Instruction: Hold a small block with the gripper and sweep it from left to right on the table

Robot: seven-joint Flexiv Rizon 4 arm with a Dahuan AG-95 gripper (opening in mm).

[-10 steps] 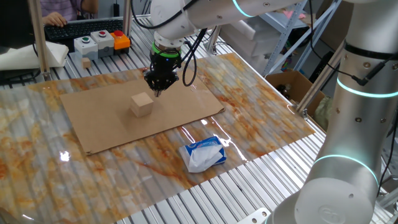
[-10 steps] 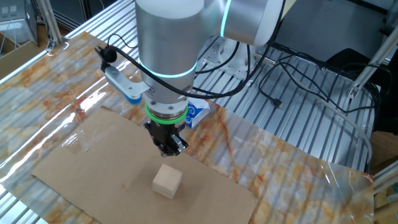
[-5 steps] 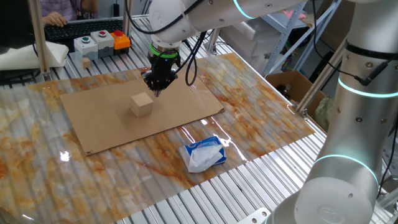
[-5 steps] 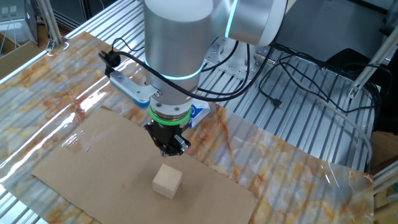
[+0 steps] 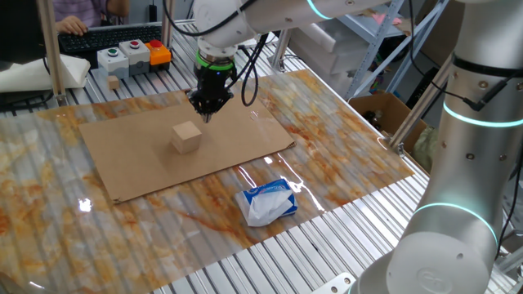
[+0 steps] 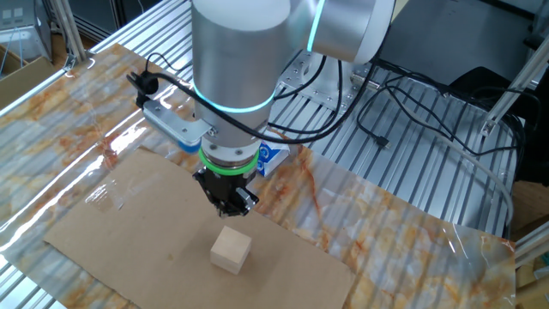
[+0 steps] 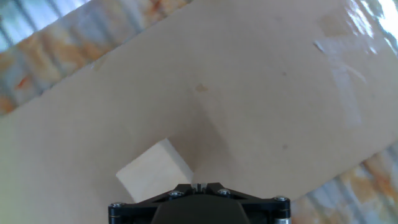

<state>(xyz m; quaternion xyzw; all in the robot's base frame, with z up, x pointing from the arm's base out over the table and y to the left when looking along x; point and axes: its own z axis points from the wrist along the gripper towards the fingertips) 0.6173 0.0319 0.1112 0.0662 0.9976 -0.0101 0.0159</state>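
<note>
From my seat, reading one fixed view from its left edge across, the button box (image 5: 129, 55) and a tiny tan block (image 5: 113, 82) sit at the far left rear, well clear of the work. Next comes the cardboard sheet (image 5: 184, 147) lying on the marbled surface (image 5: 343, 139), and on it the small block (image 5: 186, 136), a plain wooden cube resting free and untouched. Just beyond it and higher, the tool (image 5: 207, 113) hangs off the cardboard, tip pointing down; its fingertips look drawn close to a point, though I cannot tell for certain whether they are fully pressed together, and they pinch nothing. Further right and nearer the front lies the white-and-blue soft packet (image 5: 266, 202). The other fixed view agrees: the cube (image 6: 231, 249) sits below and just in front of the tool (image 6: 230, 204), apart from it. In the hand view the cube (image 7: 155, 174) shows low and left of centre, turned at an angle to the tool body. My worry is that misalignment: if I descend without spreading the fingers and squaring to the faces, a fingertip could land on top or catch a corner, knocking the cube aside. A weak corner pinch could also let it twist out during the sweep.
</note>
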